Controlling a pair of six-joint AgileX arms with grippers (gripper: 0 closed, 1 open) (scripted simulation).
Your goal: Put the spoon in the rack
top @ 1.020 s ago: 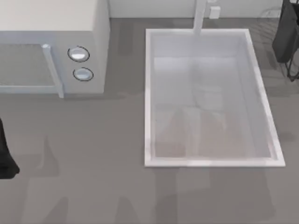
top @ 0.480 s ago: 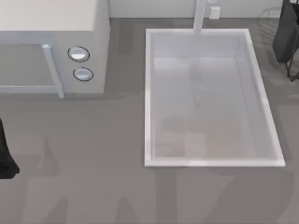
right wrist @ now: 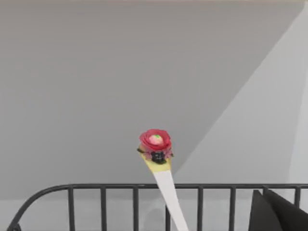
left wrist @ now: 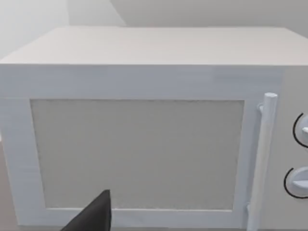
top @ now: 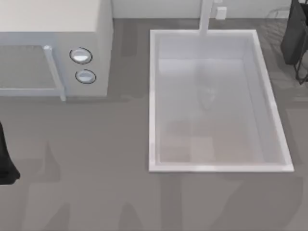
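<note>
The spoon stands nearly upright in the right wrist view, its red head on top and its white handle running down out of the picture. The handle crosses in front of the rack's dark top rail and bars. A dark part of my right gripper shows beside the handle, apart from it. Seen from above, my right arm hangs at the far right corner over the thin wires of the rack. My left gripper is parked in front of the microwave.
A white microwave fills the far left of the table, its door shut. A large white sink basin with a tap lies in the middle. Grey counter runs along the front.
The dark right arm has shifted only slightly at the far right corner. The faint shadow pattern inside the sink has changed. The left arm has not moved.
</note>
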